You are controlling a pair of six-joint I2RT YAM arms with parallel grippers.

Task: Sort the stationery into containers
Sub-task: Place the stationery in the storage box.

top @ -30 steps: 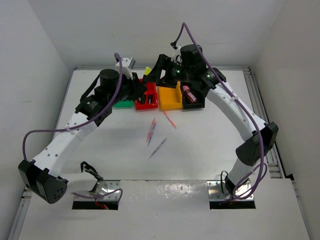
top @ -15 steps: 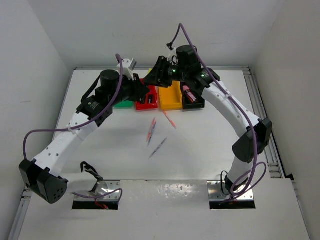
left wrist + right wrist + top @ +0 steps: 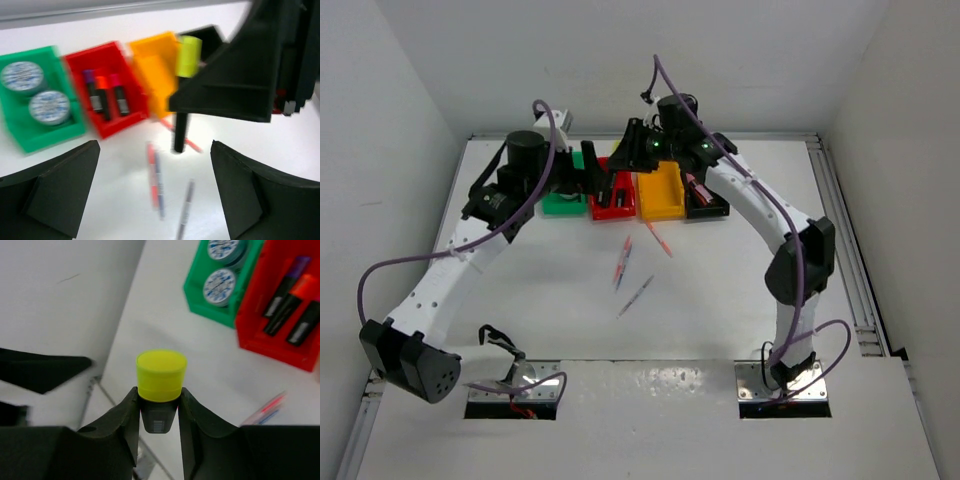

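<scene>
L tool (image 3: 154, 146) sprang open & backed off left; R tool (image 3: 158, 392) closed on yellow-cap highlighter (image 3: 161, 371), shifted left.

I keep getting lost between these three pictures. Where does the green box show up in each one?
Top external: the green bin is the left end of the far row, partly behind the left arm.
Left wrist: at the left edge, with two rolls inside.
Right wrist: at the top, right of centre, holding the same rolls.
Shared landmark: the red bin, directly beside it in every view.
</scene>
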